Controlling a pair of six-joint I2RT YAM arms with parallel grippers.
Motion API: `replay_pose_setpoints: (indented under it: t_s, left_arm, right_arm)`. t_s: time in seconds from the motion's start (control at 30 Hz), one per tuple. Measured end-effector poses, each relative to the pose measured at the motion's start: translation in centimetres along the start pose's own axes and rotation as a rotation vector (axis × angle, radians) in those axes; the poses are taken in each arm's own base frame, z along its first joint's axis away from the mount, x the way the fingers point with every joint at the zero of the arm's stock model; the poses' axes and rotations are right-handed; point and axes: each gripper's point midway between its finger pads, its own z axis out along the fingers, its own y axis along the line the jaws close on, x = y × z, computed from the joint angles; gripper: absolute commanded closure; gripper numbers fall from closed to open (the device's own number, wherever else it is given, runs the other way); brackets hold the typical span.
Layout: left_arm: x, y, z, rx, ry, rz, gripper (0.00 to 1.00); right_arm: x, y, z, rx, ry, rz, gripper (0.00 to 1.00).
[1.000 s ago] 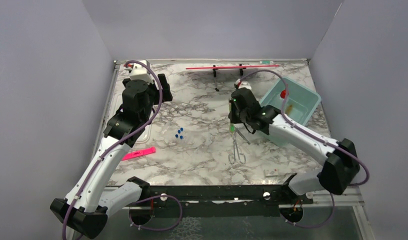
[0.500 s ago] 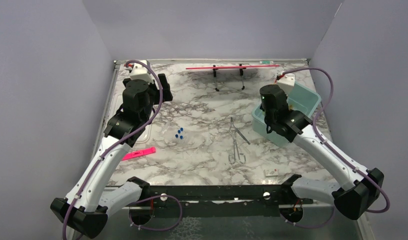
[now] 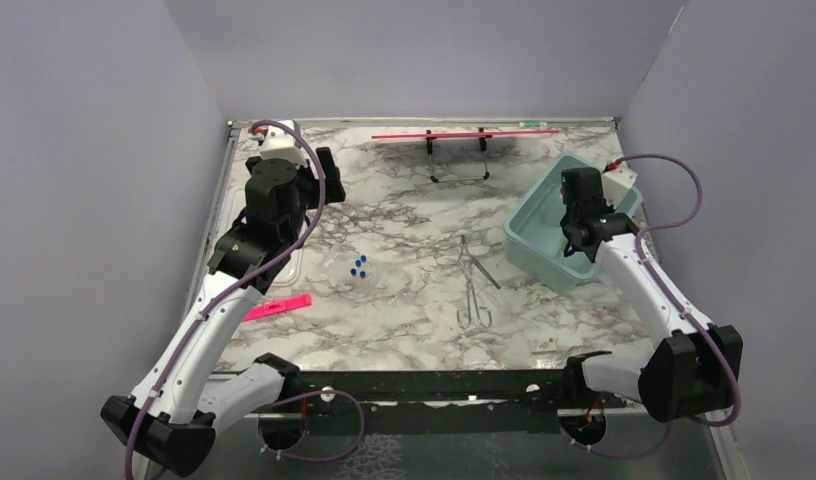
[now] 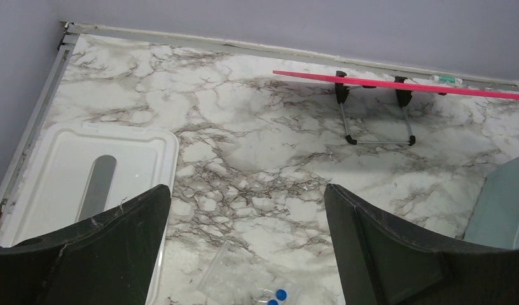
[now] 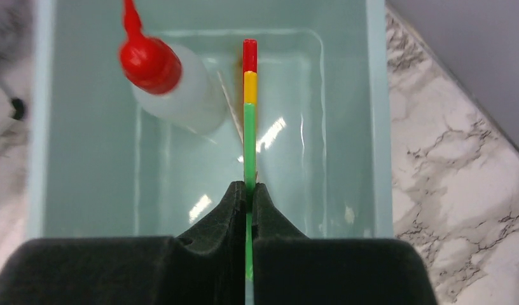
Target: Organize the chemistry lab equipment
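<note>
Clenching right fingers (image 5: 241, 198): green-handled tool (image 5: 249, 136), above bin (image 5: 378, 127)
left fingers (image 4: 133, 225): released
risk: tool hits squeeze bottle (image 5: 180, 95), bounces out

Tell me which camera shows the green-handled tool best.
The right wrist view: the green-handled tool runs up the middle, pinched in the right gripper above the teal bin, yellow and red tip clear. In the top view it is not discernible; the left wrist view misses it.

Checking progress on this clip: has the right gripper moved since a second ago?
Yes. The right gripper, shut on the green tool, has swung right in the top view, from above the forceps to over the teal bin.
</note>
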Motion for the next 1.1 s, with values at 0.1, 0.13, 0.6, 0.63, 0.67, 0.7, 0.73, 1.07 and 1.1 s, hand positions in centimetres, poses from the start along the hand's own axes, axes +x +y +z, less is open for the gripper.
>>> replay_pose_setpoints:
  t_s: [0.1,0.13,0.6,0.63,0.67,0.7,0.73,1.07,1.1]
  left_arm:
    - [0.0,0.0,0.0,0.000,0.000,0.001,0.06]
    - [0.0,0.0,0.0,0.000,0.000,0.003,0.06]
    - [0.0,0.2,0.0,-0.008,-0.001,0.017,0.06]
    - [0.1,0.2,0.1,-0.009,0.000,0.018,0.06]
    - [0.2,0.3,0.1,-0.010,0.003,0.021,0.06]
    - [0.4,0.3,0.1,-0.011,0.005,0.022,0.06]
    - [0.5,0.3,0.1,-0.011,0.008,0.023,0.06]
    - [0.7,0.4,0.2,-0.015,0.011,0.025,0.07]
    - [0.7,0.4,0.2,-0.016,0.012,0.025,0.06]
  right_arm:
    - [3.7,-0.8,1.6,0.026,0.086,-0.041,0.93]
    - [4.8,-1.1,2.0,0.034,0.113,-0.053,0.92]
    - [7.5,-1.4,3.3,0.062,0.181,-0.047,0.69]
    - [7.3,-1.4,3.2,0.059,0.177,-0.045,0.69]
    - [7.1,-1.3,3.1,0.056,0.173,-0.042,0.69]
    - [6.6,-1.1,3.0,0.049,0.164,-0.038,0.69]
    - [6.2,-1.0,2.9,0.042,0.156,-0.034,0.68]
    - [1.0,2.7,-2.0,-0.253,0.078,0.008,0.63]
    - [1.0,3.2,-2.7,-0.298,0.081,0.000,0.62]
